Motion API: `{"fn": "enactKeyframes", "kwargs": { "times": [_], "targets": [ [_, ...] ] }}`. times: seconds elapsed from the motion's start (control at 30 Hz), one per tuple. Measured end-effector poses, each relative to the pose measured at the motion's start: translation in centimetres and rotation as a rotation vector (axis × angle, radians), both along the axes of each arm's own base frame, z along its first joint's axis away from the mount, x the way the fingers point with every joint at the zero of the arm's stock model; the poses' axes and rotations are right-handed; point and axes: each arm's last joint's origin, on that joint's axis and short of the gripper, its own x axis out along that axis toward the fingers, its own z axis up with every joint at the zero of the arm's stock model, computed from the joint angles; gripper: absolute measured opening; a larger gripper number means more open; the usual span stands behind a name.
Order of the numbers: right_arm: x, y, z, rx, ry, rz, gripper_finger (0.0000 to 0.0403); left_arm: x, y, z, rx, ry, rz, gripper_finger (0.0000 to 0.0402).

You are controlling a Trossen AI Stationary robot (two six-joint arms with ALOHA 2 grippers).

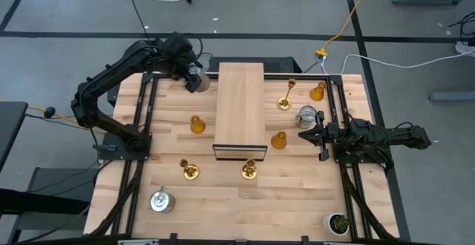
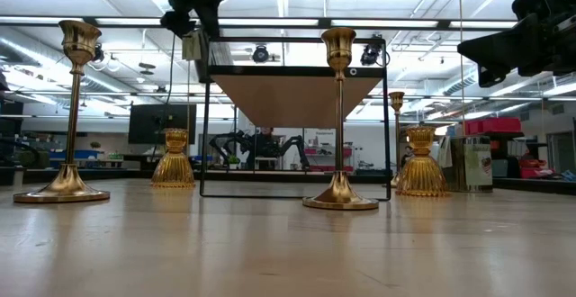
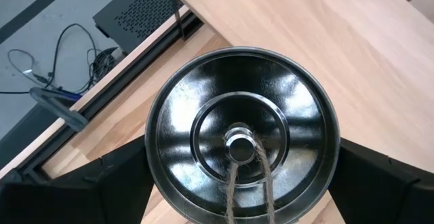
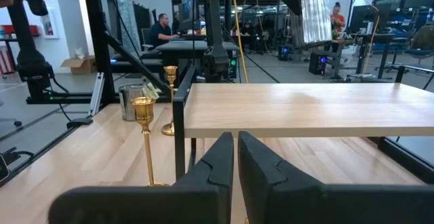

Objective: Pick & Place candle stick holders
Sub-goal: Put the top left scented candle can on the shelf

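step: transport. my left gripper (image 1: 196, 79), upper left of frame, grasps a silver can (image 3: 242, 144) (twine on lid knob visible). next: lower it onto the wooden shelf (image 1: 240, 104). right gripper (image 1: 306, 136) clenched, idle.

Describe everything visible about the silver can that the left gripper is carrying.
The silver can is a shiny round metal tin, closed, with a concentric ringed lid, a small central knob and twine looped round it. The left gripper holds it by its sides between widely spread fingers, lifted off the table near the far left corner of the raised wooden shelf. The right wrist view shows it hanging above shelf level, roughly upright.
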Motion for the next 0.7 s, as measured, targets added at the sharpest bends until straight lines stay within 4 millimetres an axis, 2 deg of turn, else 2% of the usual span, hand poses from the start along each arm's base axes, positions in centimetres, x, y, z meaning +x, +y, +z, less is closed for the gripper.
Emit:
{"fn": "enactKeyframes", "kwargs": {
  "times": [0.3, 0.7],
  "targets": [
    [0.0, 0.0, 0.0, 0.000, 0.000, 0.000, 0.0027, 1.5, -0.1, 0.6, 0.012, -0.010, -0.052, 0.0371],
    [0.0, 0.0, 0.0, 0.000, 0.000, 0.000, 0.0027, 5.6, 0.1, 2.5, 0.079, -0.029, -0.192, 0.0371]
  ]
}}
